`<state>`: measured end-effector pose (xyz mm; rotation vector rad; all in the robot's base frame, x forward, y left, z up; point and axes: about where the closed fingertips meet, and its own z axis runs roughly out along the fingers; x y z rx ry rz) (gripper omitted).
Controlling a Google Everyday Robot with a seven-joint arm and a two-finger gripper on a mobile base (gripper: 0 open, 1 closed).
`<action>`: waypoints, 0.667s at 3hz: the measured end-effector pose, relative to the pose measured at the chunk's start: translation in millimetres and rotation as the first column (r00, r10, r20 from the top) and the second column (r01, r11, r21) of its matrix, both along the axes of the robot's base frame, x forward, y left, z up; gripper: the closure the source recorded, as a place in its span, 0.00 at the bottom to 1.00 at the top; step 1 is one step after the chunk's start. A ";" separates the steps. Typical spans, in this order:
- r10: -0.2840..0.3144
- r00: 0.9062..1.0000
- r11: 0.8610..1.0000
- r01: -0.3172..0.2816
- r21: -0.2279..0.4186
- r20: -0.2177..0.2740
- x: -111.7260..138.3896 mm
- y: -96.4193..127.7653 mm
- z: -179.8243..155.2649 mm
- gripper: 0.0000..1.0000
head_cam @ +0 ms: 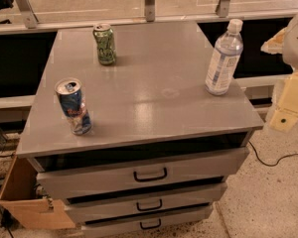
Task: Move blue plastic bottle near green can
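Note:
The blue plastic bottle [223, 58] stands upright near the right edge of the grey cabinet top [154, 83], with a white cap and a white-and-blue label. The green can [105, 44] stands upright at the back left of the top, far from the bottle. My gripper [289, 95] shows as pale yellowish parts at the right edge of the view, to the right of the bottle and off the cabinet, touching nothing.
A blue-and-silver can with red lettering [73, 106] stands at the front left of the top. The cabinet has three drawers with black handles [150, 175]. A window rail [149, 19] runs behind. A cable [278, 160] lies on the floor at right.

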<state>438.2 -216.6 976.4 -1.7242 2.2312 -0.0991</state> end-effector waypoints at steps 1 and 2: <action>0.000 1.000 1.000 0.000 0.000 0.000 0.0 0.0 0.0 0.00; -0.043 0.998 0.996 0.039 0.078 0.048 42.7 -25.2 -6.7 0.00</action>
